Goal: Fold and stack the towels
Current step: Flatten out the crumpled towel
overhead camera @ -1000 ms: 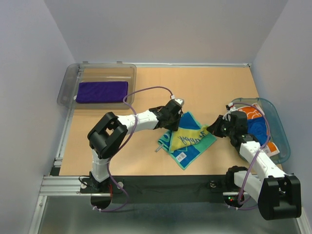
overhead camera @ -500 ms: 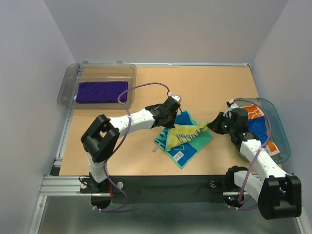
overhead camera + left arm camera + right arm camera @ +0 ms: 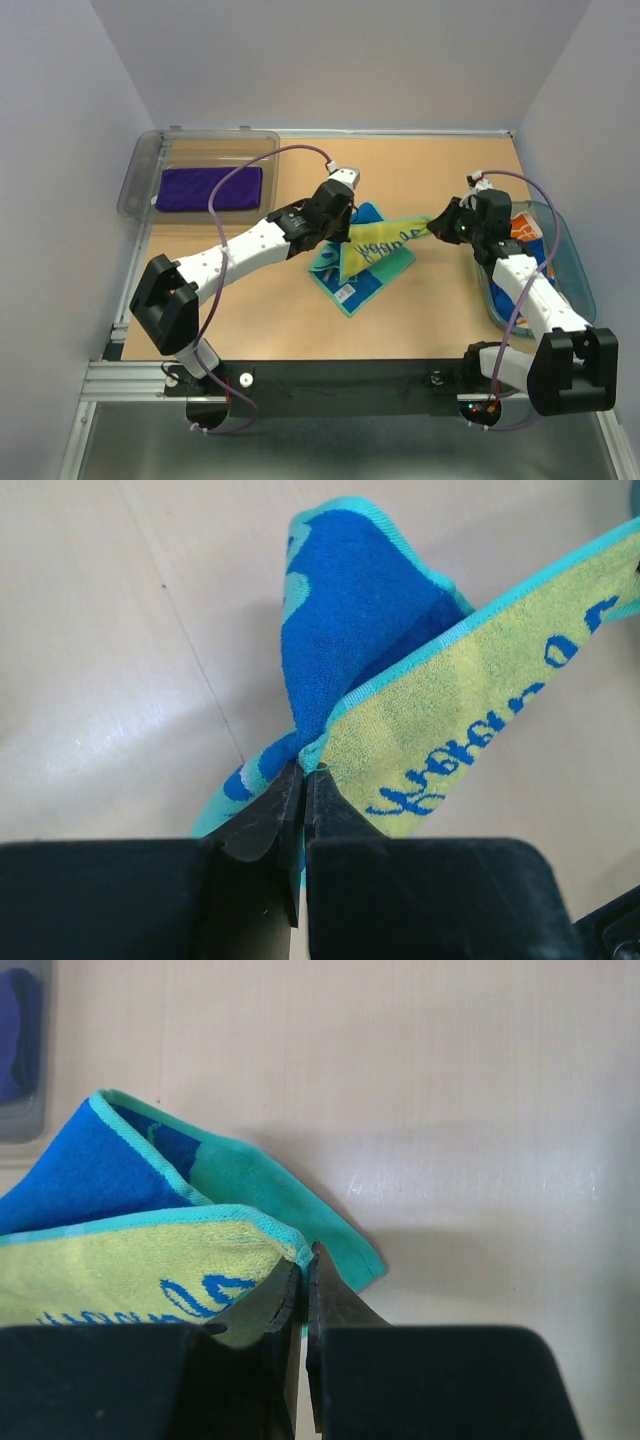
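With the left tool (image 3: 303, 770) and right tool (image 3: 305, 1252) each clenched on 1 corner of the green towel (image 3: 375, 252) — half lifted at mid-table (image 3: 430, 180) — carry both corners level, edge taut, so the fold lands square.

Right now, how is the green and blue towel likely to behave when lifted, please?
Probably floppy: the green and blue towel droops and creases between the left tool and right tool pinching its corners. Likely light, since two fingertip pinches carry its raised edge. Its fuzzy pile seems unlikely to slip.
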You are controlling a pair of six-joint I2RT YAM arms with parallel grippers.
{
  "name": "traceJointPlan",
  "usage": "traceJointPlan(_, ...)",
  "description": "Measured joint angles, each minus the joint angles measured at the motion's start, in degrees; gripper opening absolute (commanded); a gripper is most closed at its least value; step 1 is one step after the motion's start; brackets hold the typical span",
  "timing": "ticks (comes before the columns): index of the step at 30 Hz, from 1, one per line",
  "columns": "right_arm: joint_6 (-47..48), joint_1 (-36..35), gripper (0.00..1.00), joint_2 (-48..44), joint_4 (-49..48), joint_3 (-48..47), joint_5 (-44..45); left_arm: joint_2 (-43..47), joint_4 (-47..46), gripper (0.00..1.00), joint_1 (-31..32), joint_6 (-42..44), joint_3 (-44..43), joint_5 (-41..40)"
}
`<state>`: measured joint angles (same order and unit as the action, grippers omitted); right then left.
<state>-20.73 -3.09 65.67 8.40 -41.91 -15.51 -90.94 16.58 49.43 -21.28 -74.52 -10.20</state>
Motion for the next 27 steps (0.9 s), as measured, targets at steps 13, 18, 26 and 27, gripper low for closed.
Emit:
traceJointPlan(13,-0.52,0.00,0.05,0.42,-1.07,5.22,-3.82,-12.13,-11.74,0.41,-0.28,-5.86,8.00,12.66)
traceJointPlan(18,-0.52,0.00,0.05,0.42,-1.16,5.75,-4.39,-12.11,-13.79,0.48,-0.24,-6.97,8.04,12.98)
traceJointPlan(26,-0.52,0.00,0.05,-0.09,-1.20,5.75,-4.57,-12.11,-14.62,0.47,1.03,-8.20,8.00,12.98)
traceJointPlan(27,-0.52,0.00,0.05,-0.15,-1.20,5.77,-4.63,-12.11,-14.60,0.47,1.25,-8.20,7.96,12.96)
